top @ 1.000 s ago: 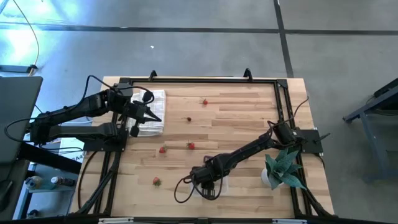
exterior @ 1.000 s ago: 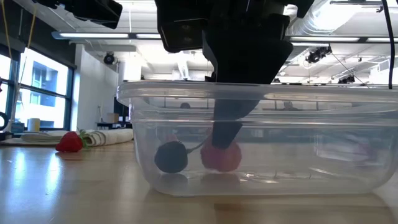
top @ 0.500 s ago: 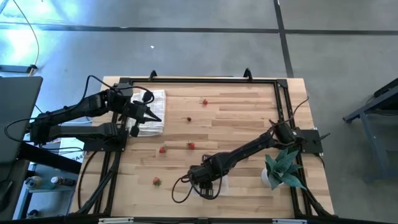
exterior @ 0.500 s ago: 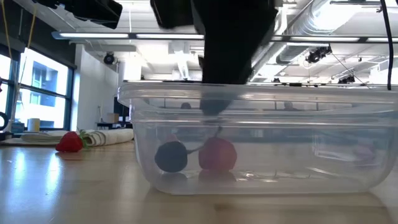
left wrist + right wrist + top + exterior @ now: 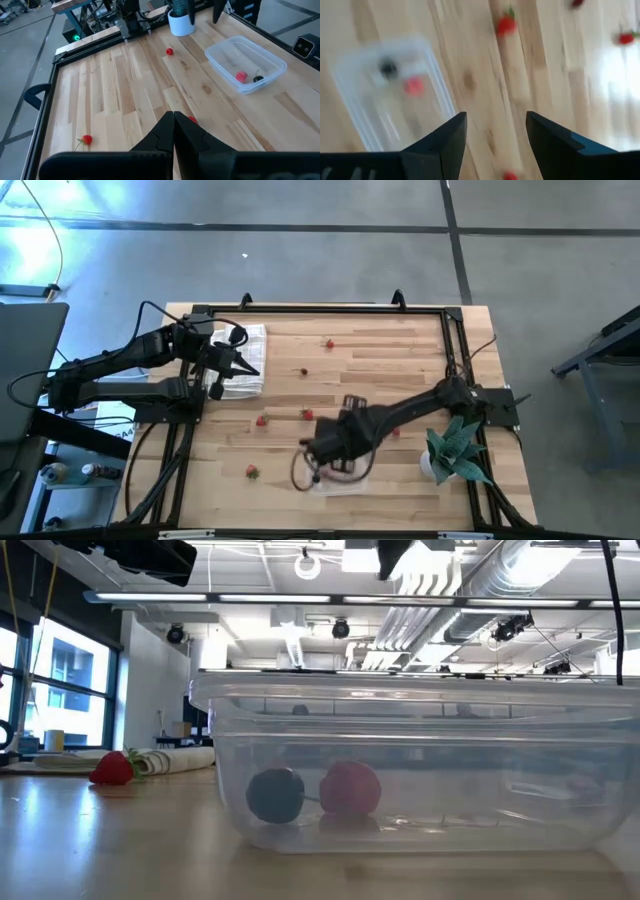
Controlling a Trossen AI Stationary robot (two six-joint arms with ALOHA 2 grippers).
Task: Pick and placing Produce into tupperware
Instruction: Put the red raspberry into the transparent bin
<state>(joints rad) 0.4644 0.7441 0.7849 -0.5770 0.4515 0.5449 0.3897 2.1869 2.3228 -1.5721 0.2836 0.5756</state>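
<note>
The clear tupperware stands near the table's near edge. A red berry and a dark one lie on its floor, also seen in the left wrist view as red berry and dark berry. Several red berries lie loose on the wood. My right gripper is open and empty, raised at the far side of the tupperware. My left gripper is shut and hovers at the white cloth's edge.
A white checked cloth lies under the left arm, with a strawberry in front of it in the low view. A teal potted plant stands at the table's right edge. A black frame rail runs along the far edge.
My right gripper has risen out of the tupperware and drawn away toward the far side, leaving the red berry lying beside the dark one on the container's floor. The left arm has kept still.
</note>
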